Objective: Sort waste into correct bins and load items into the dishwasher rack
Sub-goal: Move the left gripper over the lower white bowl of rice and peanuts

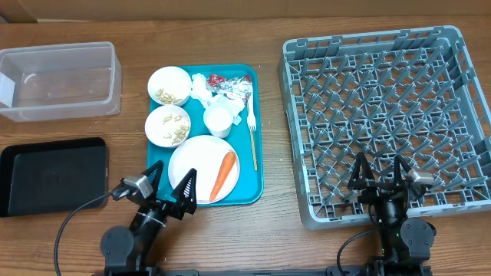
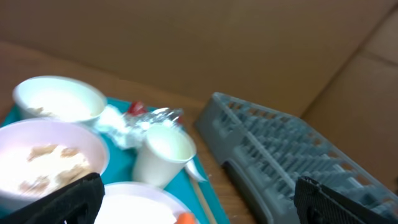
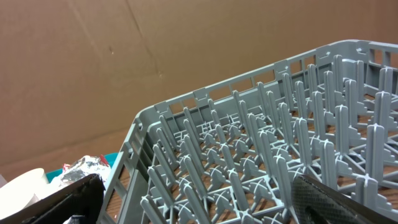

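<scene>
A wood-grain finish is seen on the bench (image 1: 230, 230). At right, the rack (image 1: 383, 100) is moulded in matt grey plastic; at upper left, the tub (image 1: 61, 84) in clear plastic. The wrapper (image 1: 230, 83) is crinkled, shiny foil, the napkins (image 1: 201, 90) crumpled paper.

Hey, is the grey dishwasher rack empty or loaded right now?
Empty. The dishwasher rack shows only bare pegs and lattice floor, no dishes inside.

We note a brown wooden table (image 1: 270, 230). Directly on it: clear tub (image 1: 60, 80) at back left, black tray (image 1: 52, 175) in front of it, teal tray (image 1: 247, 184) mid-table, grey rack (image 1: 383, 107) on the right. All four stand apart.
</scene>
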`<state>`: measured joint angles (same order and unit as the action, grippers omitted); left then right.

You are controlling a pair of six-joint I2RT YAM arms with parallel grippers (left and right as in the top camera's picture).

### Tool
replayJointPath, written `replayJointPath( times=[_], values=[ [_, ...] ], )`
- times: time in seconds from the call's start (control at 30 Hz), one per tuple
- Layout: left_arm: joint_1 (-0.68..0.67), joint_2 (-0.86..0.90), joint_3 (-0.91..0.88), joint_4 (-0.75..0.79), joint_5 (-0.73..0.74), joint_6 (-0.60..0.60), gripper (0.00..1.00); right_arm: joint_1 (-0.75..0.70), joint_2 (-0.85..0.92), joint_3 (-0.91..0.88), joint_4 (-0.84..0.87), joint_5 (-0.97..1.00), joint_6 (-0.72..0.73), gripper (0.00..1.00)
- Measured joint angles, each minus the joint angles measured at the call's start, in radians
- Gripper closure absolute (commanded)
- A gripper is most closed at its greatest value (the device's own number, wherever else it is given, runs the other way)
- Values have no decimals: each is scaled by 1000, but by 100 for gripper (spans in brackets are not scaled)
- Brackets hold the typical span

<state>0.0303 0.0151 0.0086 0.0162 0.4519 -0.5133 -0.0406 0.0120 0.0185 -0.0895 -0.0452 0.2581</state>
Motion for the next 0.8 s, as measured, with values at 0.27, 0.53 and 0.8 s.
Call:
replayJointPath(
  times=[0.27, 0.53, 0.8],
  values=[
    [0, 18, 126, -130, 53, -50, 0, 0, 0, 0, 0, 0, 0, 0],
    [0, 352, 531, -506, -48, 84, 0, 0, -1, 0, 0, 0, 0, 0],
    [0, 833, 942, -822, -115, 180, 0, 0, -1, 0, 0, 0, 0, 0]
  ],
)
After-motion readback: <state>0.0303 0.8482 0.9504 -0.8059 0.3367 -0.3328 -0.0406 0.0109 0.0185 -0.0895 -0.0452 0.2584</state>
